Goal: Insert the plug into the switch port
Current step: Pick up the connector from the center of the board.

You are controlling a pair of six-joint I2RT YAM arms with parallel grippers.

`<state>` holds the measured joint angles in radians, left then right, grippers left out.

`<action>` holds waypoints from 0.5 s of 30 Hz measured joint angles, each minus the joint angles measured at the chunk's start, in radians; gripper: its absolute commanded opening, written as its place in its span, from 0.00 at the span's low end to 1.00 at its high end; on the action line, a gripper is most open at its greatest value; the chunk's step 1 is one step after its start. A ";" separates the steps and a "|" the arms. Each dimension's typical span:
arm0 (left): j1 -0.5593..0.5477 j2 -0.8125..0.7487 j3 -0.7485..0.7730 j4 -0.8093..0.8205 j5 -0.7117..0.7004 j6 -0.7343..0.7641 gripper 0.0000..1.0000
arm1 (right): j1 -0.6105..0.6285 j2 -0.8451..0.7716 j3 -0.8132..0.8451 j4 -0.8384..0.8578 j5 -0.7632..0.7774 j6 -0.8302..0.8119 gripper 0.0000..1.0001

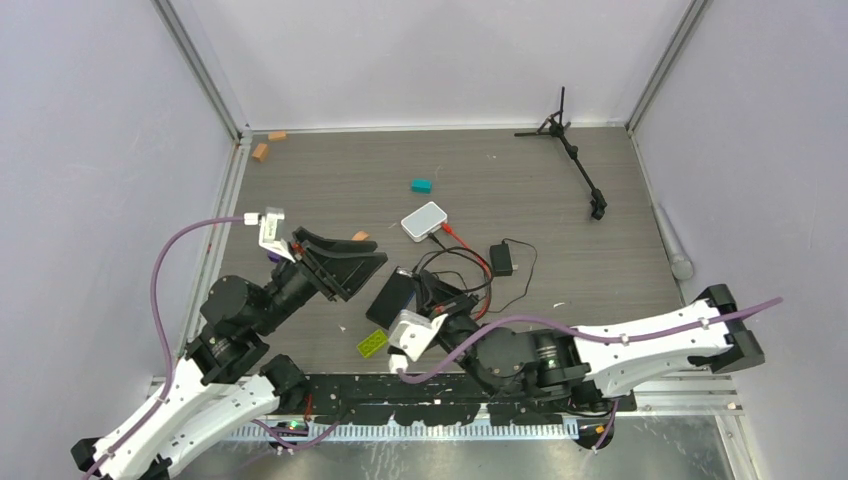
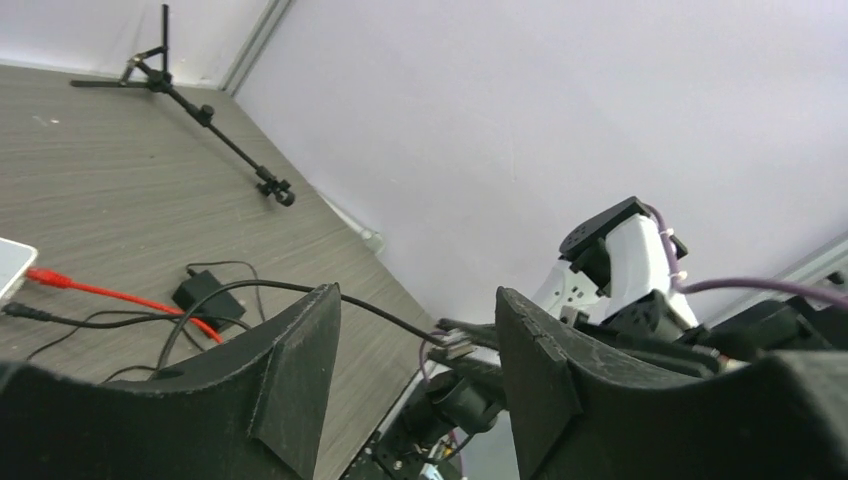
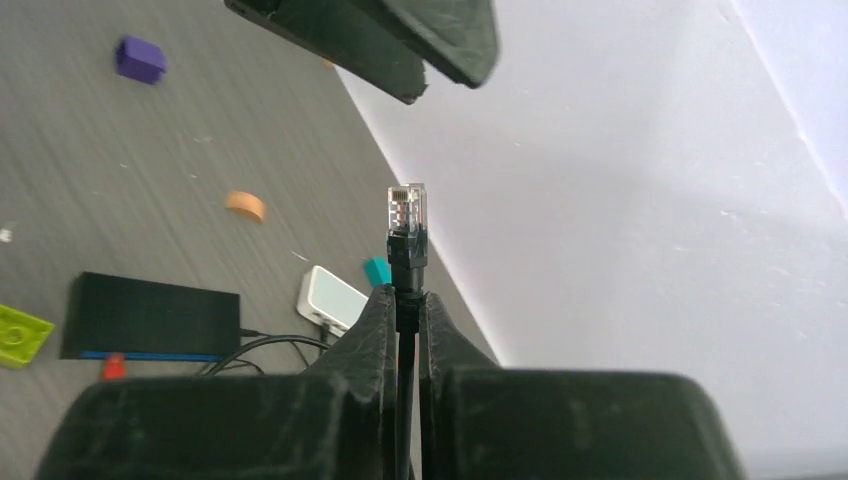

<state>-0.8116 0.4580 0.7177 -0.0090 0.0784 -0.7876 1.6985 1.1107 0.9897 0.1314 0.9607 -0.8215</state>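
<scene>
Teal block [image 1: 421,185] mid-table; orange block [image 1: 260,152] far-left corner; tripod [image 1: 570,150] (lying flat) far right; lime brick [image 1: 372,343] nr front.

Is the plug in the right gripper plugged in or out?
Out: the clear plug stands free above the shut right gripper, touching no port.

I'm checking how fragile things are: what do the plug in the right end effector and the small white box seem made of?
The plug looks like clear, glossy plastic: light passes through it. The white box seems smooth matte plastic, with rounded corners; too small to be sure.

Left pincer [image 2: 414,312] agape (right pincer [image 3: 403,302] clamped)
</scene>
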 measured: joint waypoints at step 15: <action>0.000 0.135 0.016 0.108 0.135 -0.096 0.44 | 0.008 0.083 0.056 0.130 0.115 -0.099 0.00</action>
<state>-0.8116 0.5926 0.7338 0.0994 0.2134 -0.8833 1.7069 1.1938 1.0462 0.2619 1.0756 -0.9207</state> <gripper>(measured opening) 0.496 0.075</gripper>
